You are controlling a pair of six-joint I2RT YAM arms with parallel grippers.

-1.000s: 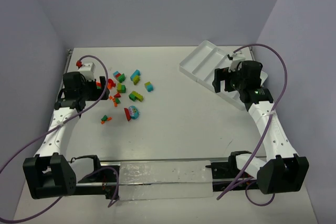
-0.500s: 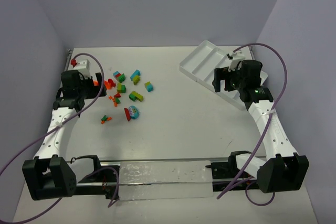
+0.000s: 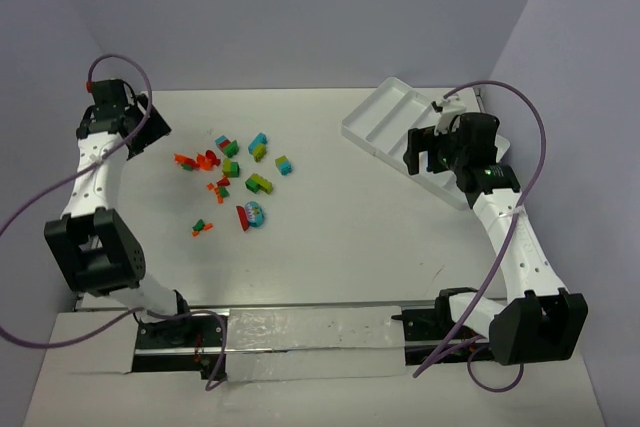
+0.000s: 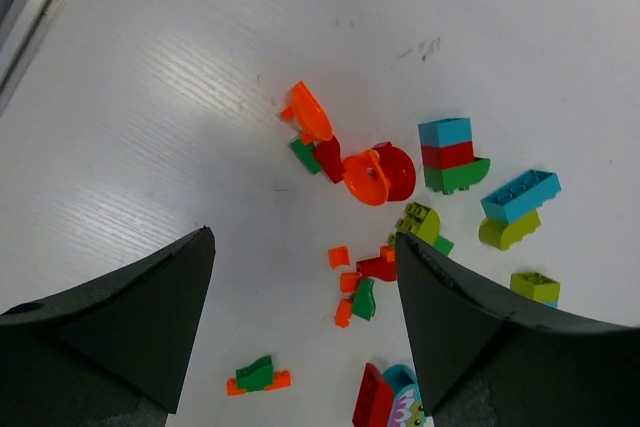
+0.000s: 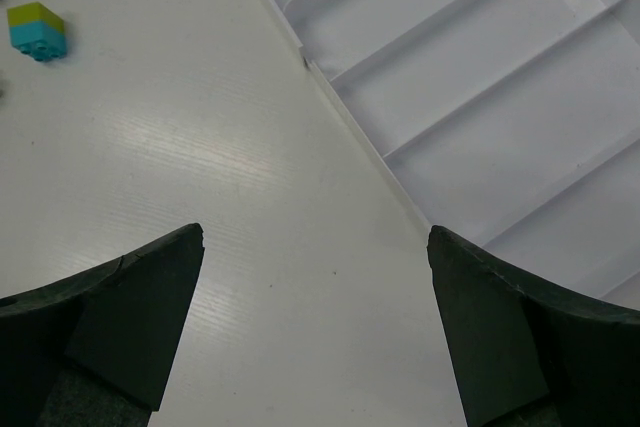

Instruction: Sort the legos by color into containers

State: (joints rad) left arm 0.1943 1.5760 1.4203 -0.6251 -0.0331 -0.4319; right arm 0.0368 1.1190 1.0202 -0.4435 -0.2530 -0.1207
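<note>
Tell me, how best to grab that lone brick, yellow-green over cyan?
Probably pinch the yellow-green and cyan brick across its flat side walls, coming straight down from above: it is boxy and stands apart from the other legos, leaving room either side.

Left arm [image 3: 88, 172]: we find it swung back to the table's [image 3: 350, 227] far left edge. Left gripper [image 4: 300, 247]: lifted off the bricks [image 3: 231, 168], uncovering orange pieces [image 4: 312, 115].

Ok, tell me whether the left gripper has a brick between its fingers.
No, the left gripper stands open and empty, and the legos lie loose below it.
</note>
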